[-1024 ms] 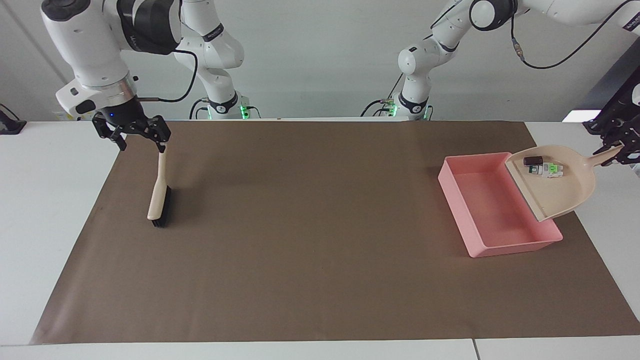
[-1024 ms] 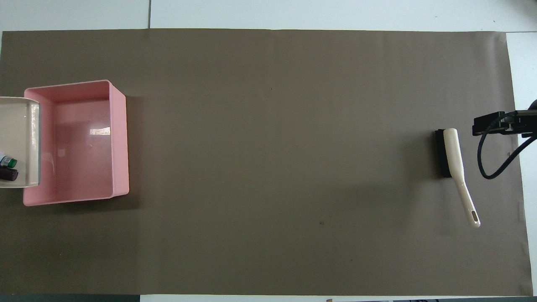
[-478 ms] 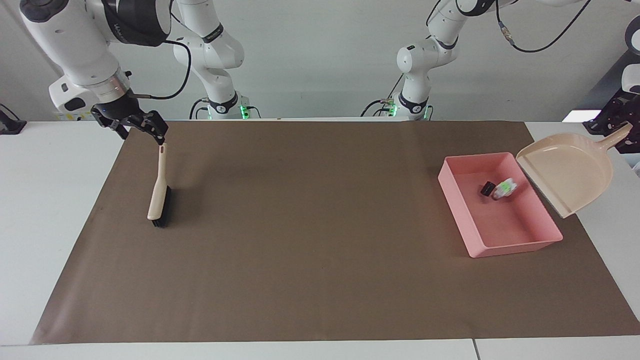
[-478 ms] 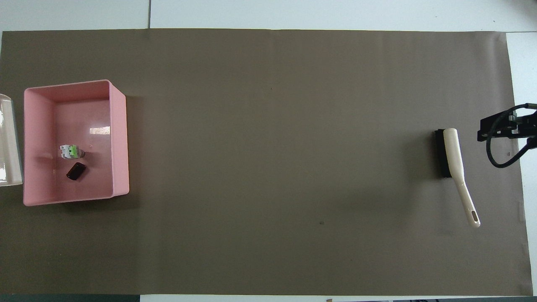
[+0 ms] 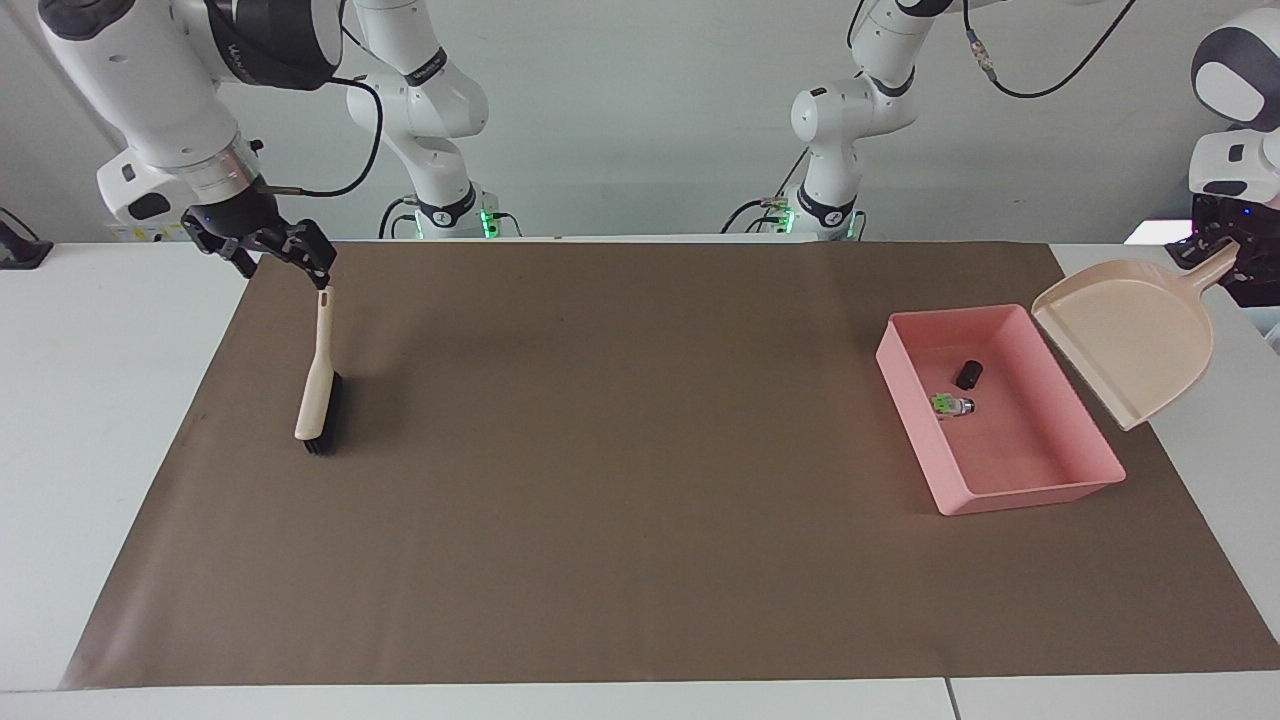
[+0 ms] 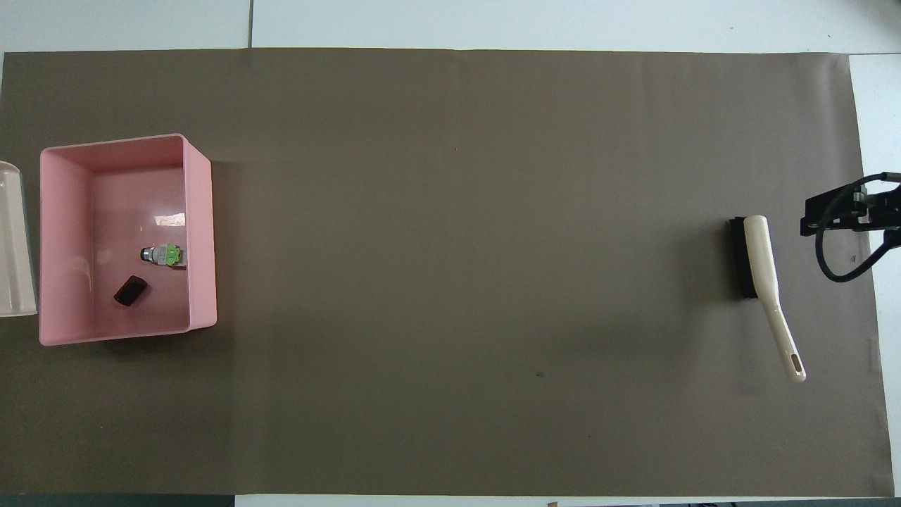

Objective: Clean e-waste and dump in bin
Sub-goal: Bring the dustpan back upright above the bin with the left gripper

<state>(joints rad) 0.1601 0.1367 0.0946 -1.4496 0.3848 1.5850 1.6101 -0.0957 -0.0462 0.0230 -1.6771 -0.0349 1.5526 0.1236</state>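
You have both bits of e-waste lying inside the pink bin [image 5: 1000, 470] at the left arm's end of the desk: the dark cylinder [image 5: 968, 374] and, at about seven o'clock from it in the facing view, the white-grey component [image 5: 952, 405]. The dumping looks done. Your left hand [image 5: 1228, 262] grips the handle of the empty dustpan [image 5: 1135, 335], tilted up beside the bin. Your right hand [image 5: 262, 252] hovers with fingers spread above the bristle end of the brush [image 5: 318, 385], which lies on the brown mat [image 5: 620, 450]. Only parking the dustpan seems left.
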